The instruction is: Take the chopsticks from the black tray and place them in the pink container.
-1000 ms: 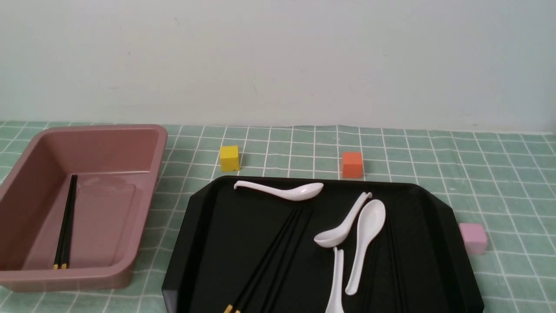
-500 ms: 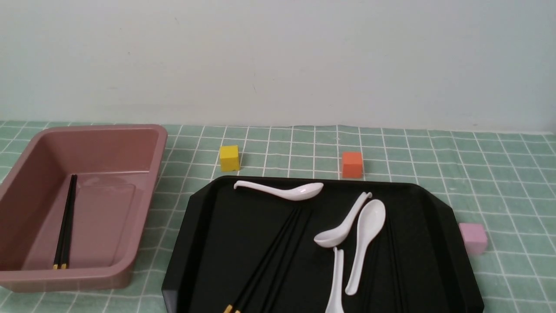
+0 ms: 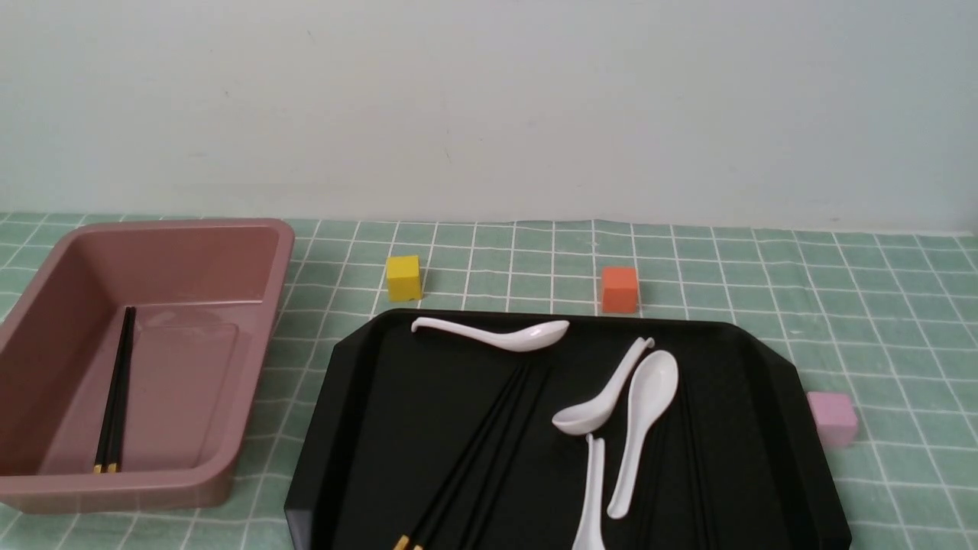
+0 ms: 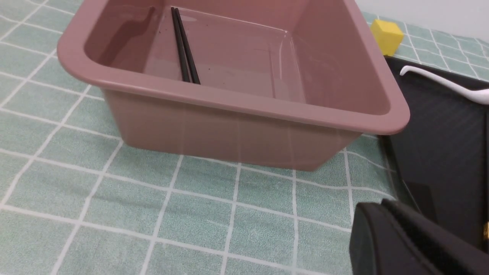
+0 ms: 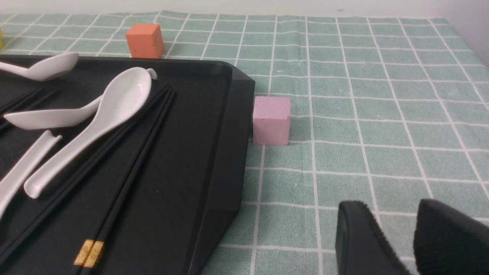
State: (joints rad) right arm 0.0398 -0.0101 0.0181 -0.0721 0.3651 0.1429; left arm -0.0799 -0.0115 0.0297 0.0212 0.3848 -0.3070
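Note:
The black tray [image 3: 535,316] lies front and centre on the checked cloth. A pair of chopsticks [image 3: 489,435] lies slanted in its left half, gold ends toward me. A second pair [image 5: 130,172] lies beside the spoons near its right rim. The pink container [image 3: 286,252] stands left of the tray, with one pair of chopsticks [image 3: 118,389] on its floor. Neither gripper shows in the front view. In the left wrist view my left gripper [image 4: 382,208] is shut and empty, low over the cloth between container and tray corner. My right gripper [image 5: 391,206] is open and empty over the cloth, right of the tray.
Several white spoons [image 3: 646,412] lie in the tray, one [image 3: 497,334] along its far edge. A yellow cube [image 3: 403,277] and an orange cube [image 3: 619,289] sit behind the tray. A pale-pink cube [image 3: 833,416] touches its right side. A wall closes the back.

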